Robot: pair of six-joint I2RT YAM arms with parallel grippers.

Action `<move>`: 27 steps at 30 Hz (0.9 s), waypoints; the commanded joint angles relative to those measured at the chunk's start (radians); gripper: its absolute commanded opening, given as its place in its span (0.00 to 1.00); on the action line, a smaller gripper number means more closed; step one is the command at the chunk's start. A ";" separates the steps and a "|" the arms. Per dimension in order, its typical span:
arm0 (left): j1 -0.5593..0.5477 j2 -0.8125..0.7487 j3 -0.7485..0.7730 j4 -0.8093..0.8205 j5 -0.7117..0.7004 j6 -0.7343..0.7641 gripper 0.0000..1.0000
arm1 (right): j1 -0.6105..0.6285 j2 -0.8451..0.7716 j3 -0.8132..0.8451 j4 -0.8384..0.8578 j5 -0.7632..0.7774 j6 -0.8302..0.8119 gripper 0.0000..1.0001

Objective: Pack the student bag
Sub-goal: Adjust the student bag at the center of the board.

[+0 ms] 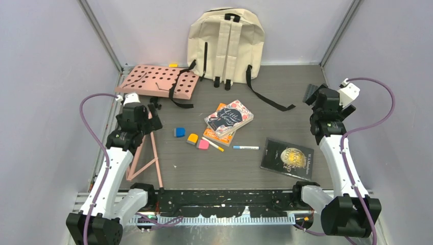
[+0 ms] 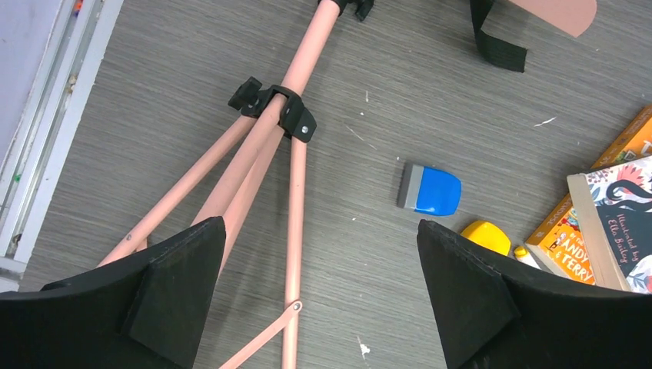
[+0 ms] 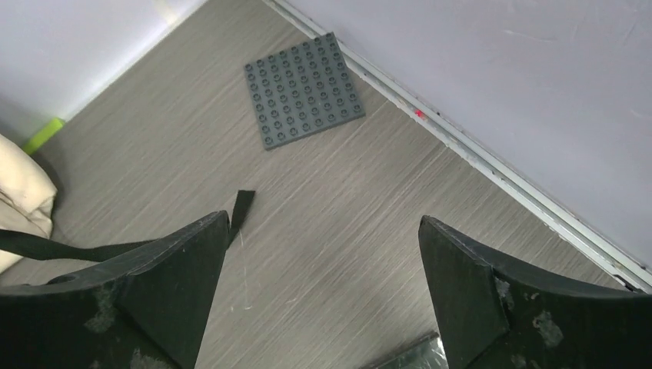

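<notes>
Top view: bag [image 1: 224,43] at far wall, books [image 1: 230,117] loose, packing seemingly unstarted; left gripper [image 2: 321,261], right gripper [image 3: 323,261] spread, empty.

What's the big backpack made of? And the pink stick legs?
The student bag looks like matte cream cloth: it creases softly. The pink legs look like smooth painted metal tubes, slightly shiny, though plastic is possible.

We log both arms alike | left arm [image 1: 110,168], right arm [image 1: 334,153]: white link shells, black joint housings, black bases | purple cable [image 1: 367,78] looped along each | left gripper [image 2: 319,224]: matte black wedge fingers | right gripper [image 3: 323,217]: black fingers, and we note grey scuffs.
</notes>
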 commanded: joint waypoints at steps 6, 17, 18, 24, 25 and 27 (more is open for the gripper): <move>-0.002 0.060 0.080 -0.055 -0.035 -0.007 0.98 | 0.002 0.078 0.122 -0.109 0.007 0.024 1.00; -0.002 0.070 0.102 0.039 0.133 0.016 0.99 | 0.002 0.185 0.191 -0.129 -0.251 -0.034 0.98; -0.003 0.074 0.105 0.040 0.162 0.012 0.99 | 0.002 0.193 0.196 -0.125 -0.280 -0.038 0.97; -0.002 0.078 0.094 0.062 0.286 -0.072 0.99 | 0.025 0.314 0.282 -0.092 -0.517 -0.029 0.95; -0.003 0.073 0.092 0.070 0.315 -0.089 0.99 | 0.045 0.358 0.312 -0.092 -0.543 -0.030 0.95; -0.003 0.066 0.091 0.087 0.359 -0.110 0.99 | 0.075 0.428 0.372 -0.105 -0.554 -0.029 0.95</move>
